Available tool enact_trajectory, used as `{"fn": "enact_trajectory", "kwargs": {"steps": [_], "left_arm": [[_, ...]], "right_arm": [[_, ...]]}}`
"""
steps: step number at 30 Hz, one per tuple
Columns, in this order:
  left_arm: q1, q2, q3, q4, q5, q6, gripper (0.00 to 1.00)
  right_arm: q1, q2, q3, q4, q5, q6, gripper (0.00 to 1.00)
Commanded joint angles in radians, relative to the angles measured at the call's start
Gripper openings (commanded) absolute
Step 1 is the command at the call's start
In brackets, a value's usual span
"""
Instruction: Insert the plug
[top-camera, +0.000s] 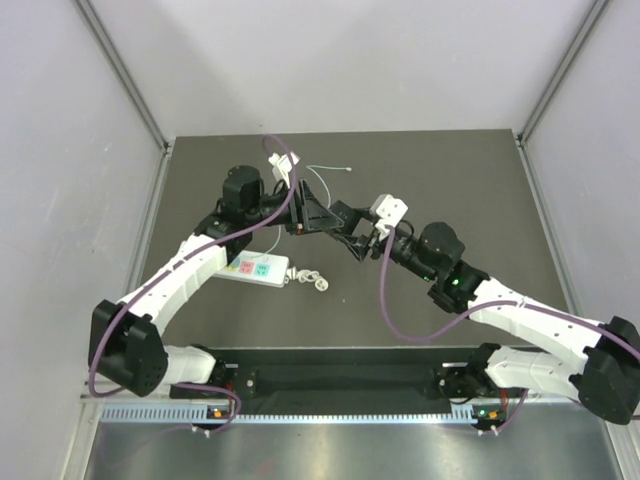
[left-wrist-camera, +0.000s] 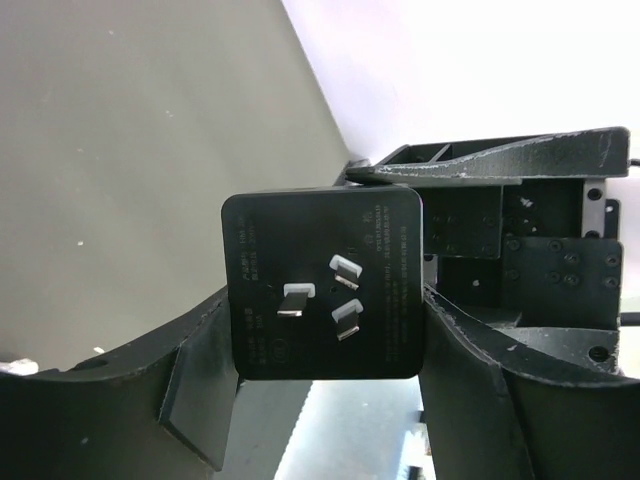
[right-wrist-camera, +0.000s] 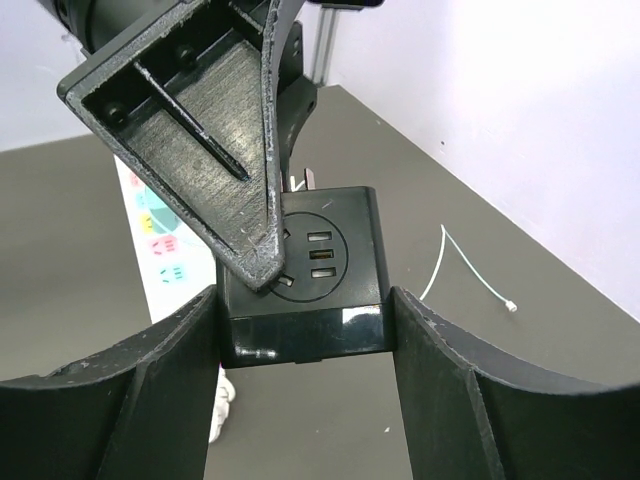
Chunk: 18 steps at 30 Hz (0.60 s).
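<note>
The plug (top-camera: 335, 216) is a small black cube held above the table between both grippers. In the left wrist view its face with three metal prongs (left-wrist-camera: 325, 285) points at the camera. My left gripper (left-wrist-camera: 328, 300) is shut on its two sides. In the right wrist view its socket face (right-wrist-camera: 310, 265) shows. My right gripper (right-wrist-camera: 303, 300) is shut on it, and a left finger (right-wrist-camera: 190, 130) lies over part of that face. The grippers meet at mid-table, left (top-camera: 308, 214) and right (top-camera: 350, 228). A thin pale wire (top-camera: 325, 178) lies on the table behind them.
The long white power strip (top-camera: 258, 268) with coloured sockets lies on the dark mat below the left arm, also in the right wrist view (right-wrist-camera: 150, 220). A short coiled white cord (top-camera: 308, 279) lies at its right end. Grey walls stand on three sides.
</note>
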Motion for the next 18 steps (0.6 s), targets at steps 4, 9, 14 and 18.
{"fn": "enact_trajectory", "kwargs": {"steps": [4, 9, 14, 18], "left_arm": [[-0.013, -0.014, -0.041, 0.306, 0.090, -0.223, 0.00], [-0.014, -0.077, -0.053, 0.323, 0.096, -0.114, 0.00], [-0.047, -0.192, -0.004, 0.073, -0.048, 0.216, 0.00], [-0.067, -0.273, -0.084, 0.214, 0.004, 0.295, 0.00]], "right_arm": [[0.005, -0.061, -0.098, 0.233, -0.026, 0.099, 0.80], [-0.157, -0.164, -0.241, 0.451, -0.273, 0.272, 0.93], [-0.212, -0.239, -0.255, 0.403, -0.431, 0.199, 0.91], [-0.211, -0.298, -0.327, 0.480, -0.474, 0.101, 0.93]]}}
